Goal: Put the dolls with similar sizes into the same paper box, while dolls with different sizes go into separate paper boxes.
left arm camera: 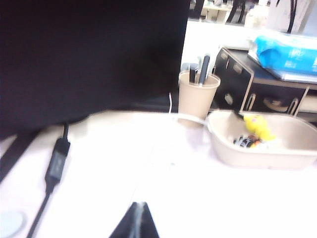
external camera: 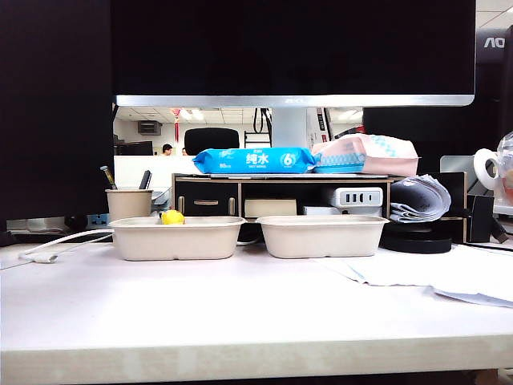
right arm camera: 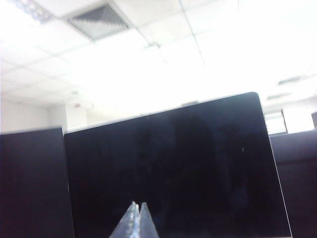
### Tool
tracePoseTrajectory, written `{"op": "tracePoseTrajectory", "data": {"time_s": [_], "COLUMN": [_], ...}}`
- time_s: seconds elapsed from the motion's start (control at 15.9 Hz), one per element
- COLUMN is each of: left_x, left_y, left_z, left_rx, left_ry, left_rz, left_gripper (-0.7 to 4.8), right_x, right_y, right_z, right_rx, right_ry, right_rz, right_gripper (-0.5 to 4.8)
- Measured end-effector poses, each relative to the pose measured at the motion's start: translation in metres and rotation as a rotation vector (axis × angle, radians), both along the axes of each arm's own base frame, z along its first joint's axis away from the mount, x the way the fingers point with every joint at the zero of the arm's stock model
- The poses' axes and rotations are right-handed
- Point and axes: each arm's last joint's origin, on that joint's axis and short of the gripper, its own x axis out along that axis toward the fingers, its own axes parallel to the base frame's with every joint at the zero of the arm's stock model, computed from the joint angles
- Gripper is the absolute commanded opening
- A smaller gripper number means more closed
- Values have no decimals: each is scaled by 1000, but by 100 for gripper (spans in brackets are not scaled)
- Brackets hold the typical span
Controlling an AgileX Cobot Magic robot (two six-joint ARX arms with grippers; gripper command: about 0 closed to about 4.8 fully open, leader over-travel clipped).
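Two beige paper boxes stand side by side on the white table, the left box (external camera: 176,237) and the right box (external camera: 322,235). A round yellow doll (external camera: 172,216) shows above the left box's rim. The left wrist view shows that box (left arm camera: 233,148) with the yellow doll (left arm camera: 259,127) and a small dark doll (left arm camera: 246,142) inside. What lies in the right box is hidden by its wall. My left gripper (left arm camera: 140,205) is shut and empty, above bare table short of the box. Shut and empty too, my right gripper (right arm camera: 138,204) points up at a dark monitor. Neither arm shows in the exterior view.
A beige pen cup (external camera: 128,203) (left arm camera: 197,97) stands behind the left box. A black drawer shelf (external camera: 205,200) carries a blue wipes pack (external camera: 254,160) and a pink pack (external camera: 367,154). A large monitor (external camera: 292,48) stands behind. White papers (external camera: 433,273) lie right; cables (external camera: 48,245) lie left.
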Motion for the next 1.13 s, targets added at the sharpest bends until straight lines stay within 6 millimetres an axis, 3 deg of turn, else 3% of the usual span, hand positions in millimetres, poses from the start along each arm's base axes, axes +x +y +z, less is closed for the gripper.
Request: {"op": "tracePoseTrajectory", "data": {"time_s": [1.13], "left_x": [0], "left_y": [2], "left_z": [4], "left_rx": [27], "left_ry": [-38], "left_rz": [52], "left_gripper": [-3], "right_x": [16], "right_y": [6], "right_z": [-36], "right_rx": [-153], "right_ry": [380], "right_rz": [0], "right_gripper": [-5]}}
